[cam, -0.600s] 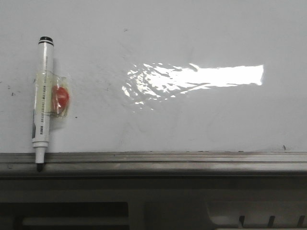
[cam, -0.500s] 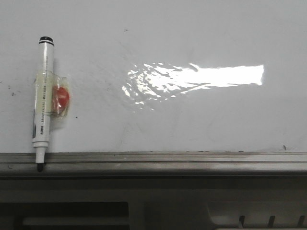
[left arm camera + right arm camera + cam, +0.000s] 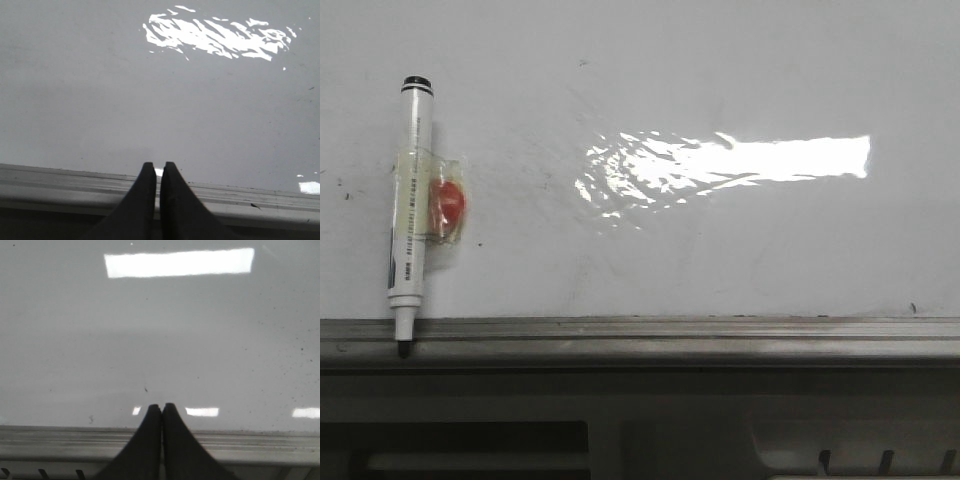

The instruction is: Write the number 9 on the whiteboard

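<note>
The whiteboard (image 3: 720, 250) fills the front view, glossy white with faint smudges. The number 9 is out of view in every frame. A white marker pen (image 3: 410, 210) with a red blob (image 3: 447, 203) taped to it lies at the board's left, its black tip on the tray rail (image 3: 670, 335). Neither gripper appears in the front view. In the left wrist view my left gripper (image 3: 156, 166) is shut and empty, its tips over the rail (image 3: 60, 182) at the board's edge. My right gripper (image 3: 162, 406) is likewise shut and empty above the rail (image 3: 60, 440).
A bright glare patch (image 3: 740, 160) lies across the middle of the board. Small dark specks dot the surface, most densely on one side in the right wrist view (image 3: 290, 360). Below the rail sits a dark grey housing (image 3: 620, 430).
</note>
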